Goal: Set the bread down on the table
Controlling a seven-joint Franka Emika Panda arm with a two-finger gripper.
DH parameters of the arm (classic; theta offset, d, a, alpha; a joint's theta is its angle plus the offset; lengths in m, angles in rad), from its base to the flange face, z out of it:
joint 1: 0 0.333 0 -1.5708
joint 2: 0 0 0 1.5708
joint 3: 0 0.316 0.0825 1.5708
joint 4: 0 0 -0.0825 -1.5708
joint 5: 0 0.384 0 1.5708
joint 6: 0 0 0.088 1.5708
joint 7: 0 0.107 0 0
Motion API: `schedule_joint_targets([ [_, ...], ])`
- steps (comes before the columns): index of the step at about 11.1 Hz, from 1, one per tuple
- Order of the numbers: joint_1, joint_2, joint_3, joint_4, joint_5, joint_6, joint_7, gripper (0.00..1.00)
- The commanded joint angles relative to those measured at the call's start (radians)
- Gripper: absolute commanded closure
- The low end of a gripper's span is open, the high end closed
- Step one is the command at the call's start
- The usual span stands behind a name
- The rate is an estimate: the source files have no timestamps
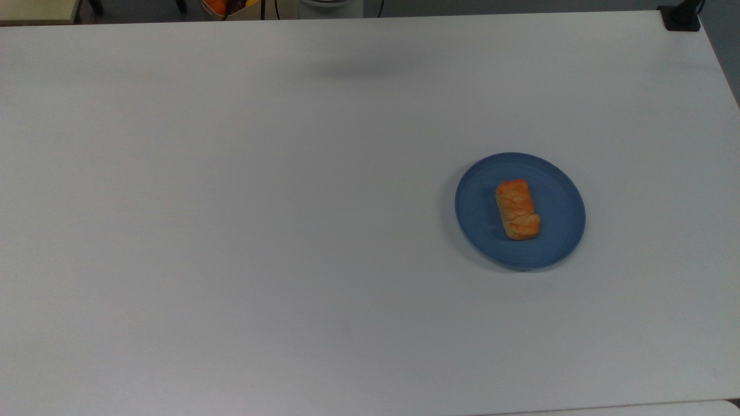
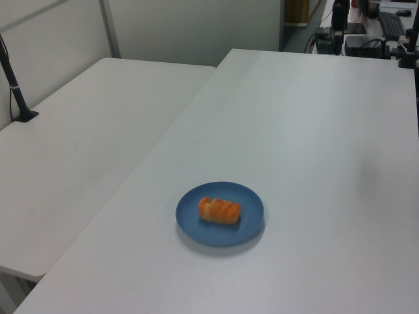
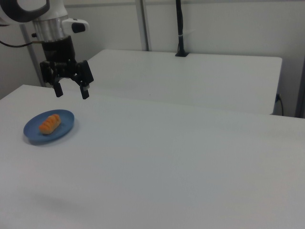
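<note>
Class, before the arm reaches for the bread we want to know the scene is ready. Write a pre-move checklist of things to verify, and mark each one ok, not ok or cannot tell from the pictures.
1. Bread lies whole on the blue plate, nothing on top of it: ok.
2. Gripper is open and holds nothing: ok.
3. Gripper is raised, apart from bread and plate, in the right view: ok.
4. Gripper stands right over the bread: not ok; in the right view it hangs up and to the right view's right of the plate.
5. Bare table beside the plate to set the bread on: ok.
6. Bread already on the table: not ok, not yet done.
</note>
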Motion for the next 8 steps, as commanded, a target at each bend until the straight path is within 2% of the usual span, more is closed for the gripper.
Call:
schedule_joint_targets([
  [1, -0.001, -0.004, -0.005, 0.009, -0.001, -0.006, -0.030, 0.00],
  [6, 0.002, 0.013, -0.005, 0.007, -0.001, 0.019, -0.030, 0.00],
  [8, 0.038, 0.034, 0.011, 0.006, 0.006, 0.057, -0.018, 0.00],
])
